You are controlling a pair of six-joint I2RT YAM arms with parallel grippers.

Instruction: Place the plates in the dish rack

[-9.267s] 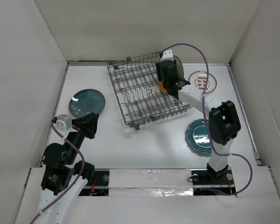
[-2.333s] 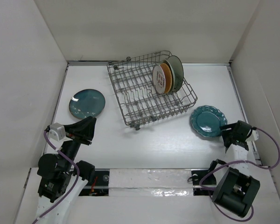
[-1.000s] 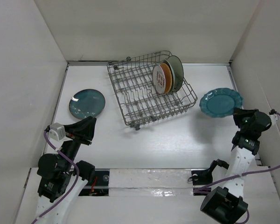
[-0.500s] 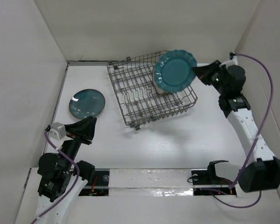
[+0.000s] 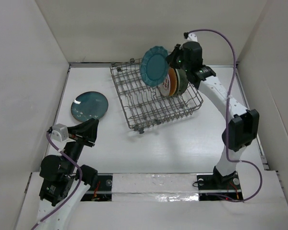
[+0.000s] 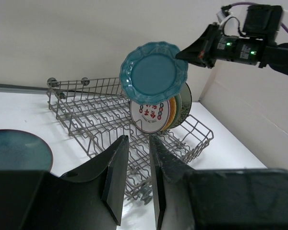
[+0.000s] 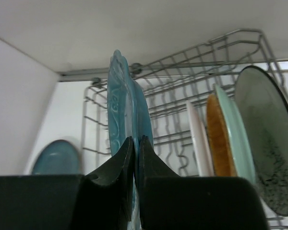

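Note:
My right gripper (image 5: 172, 58) is shut on the rim of the teal scalloped plate (image 5: 154, 66), holding it upright in the air over the back of the dish rack (image 5: 144, 103). In the right wrist view this plate (image 7: 127, 103) stands edge-on between my fingers, left of several plates standing in the rack: a white red-marked one (image 5: 164, 82), an orange one (image 7: 218, 139), a pale green one (image 7: 235, 139) and a dark speckled one (image 7: 266, 153). A dark teal plate (image 5: 90, 106) lies flat on the table at the left. My left gripper (image 5: 93, 125) hovers near it, open with nothing between its fingers.
The grey wire rack (image 6: 101, 115) sits skewed on the white table (image 5: 173, 139), its left rows of tines bare. White walls (image 5: 29, 72) close in the left, back and right sides. The right arm (image 5: 221, 96) reaches across the table's right part.
My right arm has swung the scalloped plate leftward from above the standing plates to the left of them and turned it more edge-on. The left arm has not moved.

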